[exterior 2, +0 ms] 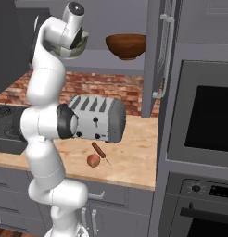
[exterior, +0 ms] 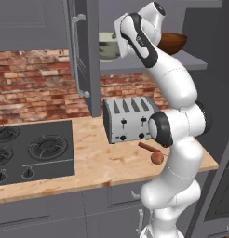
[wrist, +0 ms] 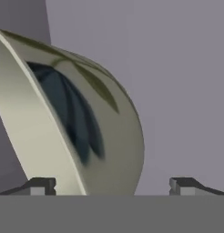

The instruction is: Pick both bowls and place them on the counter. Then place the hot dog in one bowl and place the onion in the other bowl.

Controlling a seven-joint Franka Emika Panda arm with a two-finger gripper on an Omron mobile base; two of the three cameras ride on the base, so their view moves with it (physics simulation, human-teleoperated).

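Up close, the gripper (wrist: 112, 186) has its jaws spread wide with the rim of the grey-green bowl (wrist: 86, 127) sitting between them, not pinched. Down on the counter (exterior: 102, 162) the onion (exterior 2: 93, 160) touches the hot dog (exterior 2: 98, 150). The brown bowl (exterior 2: 126, 45) sits on the shelf (exterior 2: 111, 61).

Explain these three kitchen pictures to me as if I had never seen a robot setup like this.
The white jointed machine is a robot arm on a rolling base, in a computer-drawn kitchen. Two pictures come from cameras on the base, behind the arm to its left and right. The third looks out from the hand itself. On the tan counter stand a toaster, a thin hot dog and a small round onion. Up on an open cabinet shelf sit a dark brown bowl and a pale grey-green bowl. The gripper is open at the pale bowl and holds nothing yet.
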